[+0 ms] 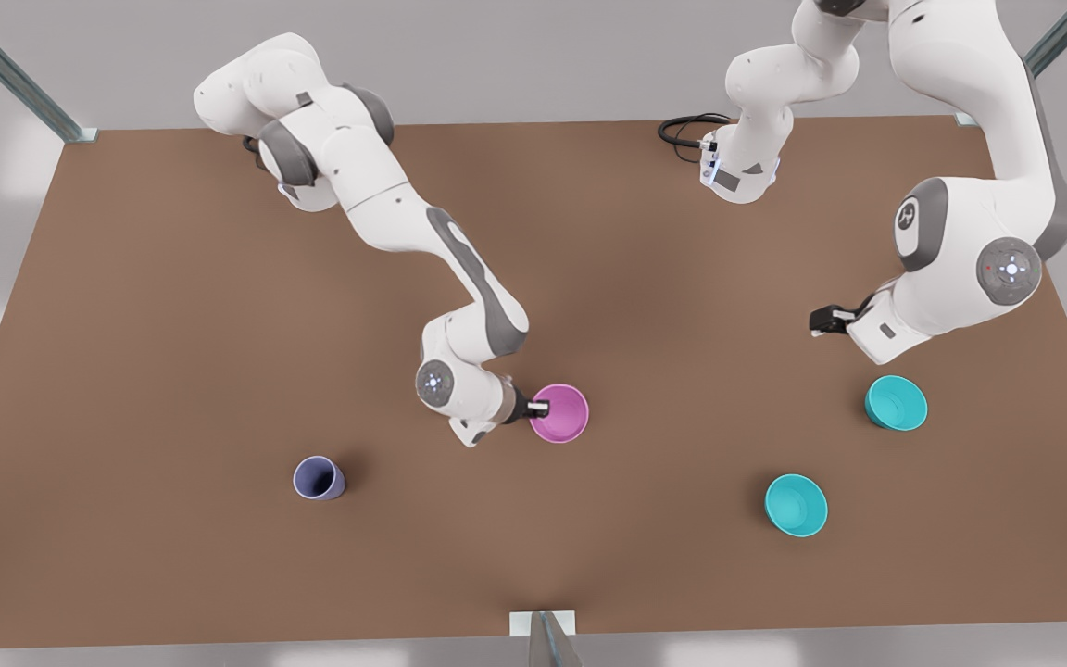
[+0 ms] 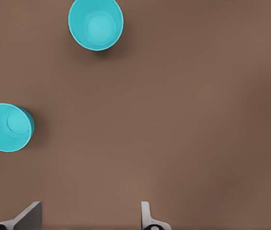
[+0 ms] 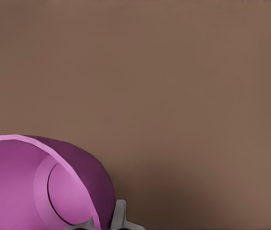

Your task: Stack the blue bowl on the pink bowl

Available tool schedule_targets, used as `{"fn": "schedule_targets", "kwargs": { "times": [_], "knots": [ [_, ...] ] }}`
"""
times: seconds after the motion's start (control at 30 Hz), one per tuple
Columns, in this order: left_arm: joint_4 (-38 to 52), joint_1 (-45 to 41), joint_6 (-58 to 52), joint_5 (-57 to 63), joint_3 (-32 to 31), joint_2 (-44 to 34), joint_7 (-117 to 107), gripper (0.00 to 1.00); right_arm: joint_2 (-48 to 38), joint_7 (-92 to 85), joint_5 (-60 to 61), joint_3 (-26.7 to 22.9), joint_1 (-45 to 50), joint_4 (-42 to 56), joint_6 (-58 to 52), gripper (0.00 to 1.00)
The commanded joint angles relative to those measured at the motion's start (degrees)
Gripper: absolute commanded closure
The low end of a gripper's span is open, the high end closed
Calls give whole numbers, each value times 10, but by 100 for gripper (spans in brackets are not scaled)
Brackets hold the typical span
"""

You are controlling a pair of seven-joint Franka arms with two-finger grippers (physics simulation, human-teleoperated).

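Note:
The pink bowl (image 1: 561, 413) is near the table's middle, and my right gripper (image 1: 538, 408) is shut on the rim on the front view's left side. In the right wrist view the pink bowl (image 3: 39, 187) shows its inside, with my right gripper (image 3: 104, 223) pinching its wall. Two alike blue bowls stand upright toward the front view's right: one (image 1: 896, 402) farther back, one (image 1: 796, 505) nearer the front edge. My left gripper (image 1: 828, 321) hangs open above the table behind them. The left wrist view shows both blue bowls (image 2: 95, 24) (image 2: 6, 127) beyond my open left gripper (image 2: 88, 221).
A small lavender-blue cup (image 1: 318, 478) stands upright toward the front view's left. The brown table (image 1: 172, 371) is bare between the pink bowl and the blue bowls. A black cable (image 1: 686, 127) lies at the back edge.

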Motion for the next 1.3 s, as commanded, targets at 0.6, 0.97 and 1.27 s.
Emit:
{"fn": "schedule_targets", "kwargs": {
  "times": [0.6,0.97,1.27],
  "knots": [
    [141,142,199,-131,169,324,497,0,-108,-69,-228,-91,-169,9,-494,0],
    [104,146,204,-131,169,358,496,40,-518,-194,-463,87,-365,-177,-459,0],
    [104,144,201,-131,168,356,495,74,-395,-192,-454,83,-381,-52,-482,0]
  ]
}}
